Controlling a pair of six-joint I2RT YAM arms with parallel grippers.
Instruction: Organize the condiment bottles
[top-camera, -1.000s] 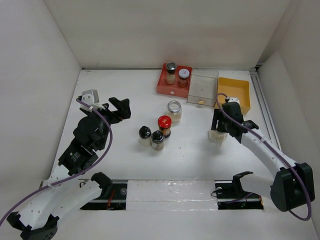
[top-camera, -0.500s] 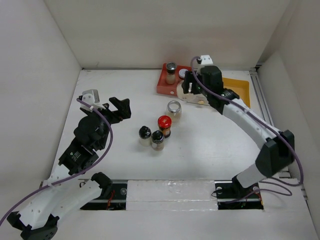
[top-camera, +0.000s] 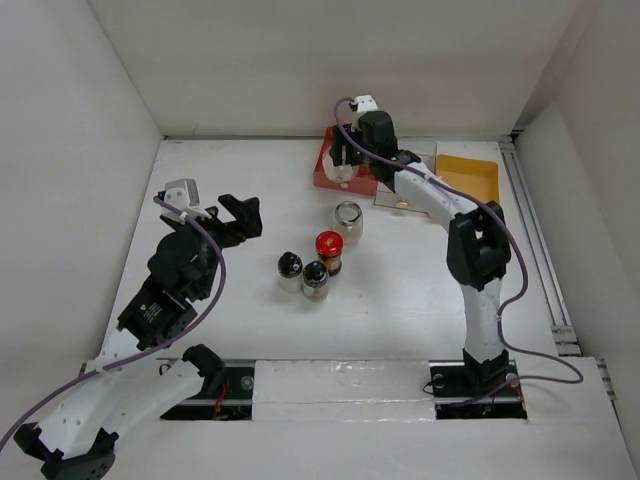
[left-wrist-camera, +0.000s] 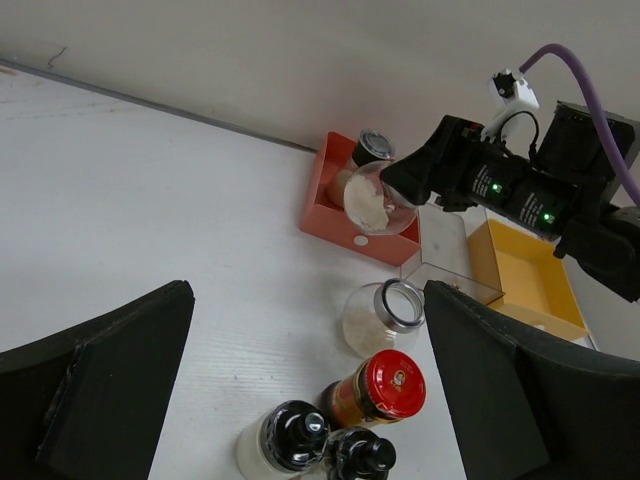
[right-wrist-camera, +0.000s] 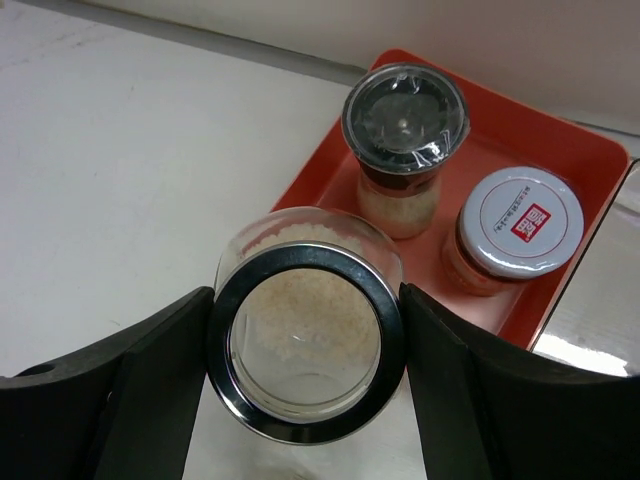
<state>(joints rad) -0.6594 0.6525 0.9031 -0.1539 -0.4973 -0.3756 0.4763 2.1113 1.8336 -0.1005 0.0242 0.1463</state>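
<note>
My right gripper (right-wrist-camera: 305, 340) is shut on a clear round jar (right-wrist-camera: 300, 300) with a silver rim and pale powder inside. It holds the jar above the near left corner of the red tray (right-wrist-camera: 520, 130); the held jar also shows in the left wrist view (left-wrist-camera: 372, 200). In the tray stand a dark-capped shaker (right-wrist-camera: 403, 140) and a white-lidded jar (right-wrist-camera: 510, 235). On the table stand a clear silver-rimmed jar (top-camera: 348, 220), a red-lidded jar (top-camera: 329, 250) and two black-domed shakers (top-camera: 290, 270) (top-camera: 316, 279). My left gripper (top-camera: 235, 215) is open and empty, left of them.
A clear tray (top-camera: 405, 178) sits right of the red tray (top-camera: 330, 175), and a yellow tray (top-camera: 470, 185) beyond it. White walls enclose the table on three sides. The right arm stretches over the clear tray.
My right gripper carried the clear jar from the table's right side up and left, over the clear tray, to the red tray's near left corner. The left arm has not moved.
</note>
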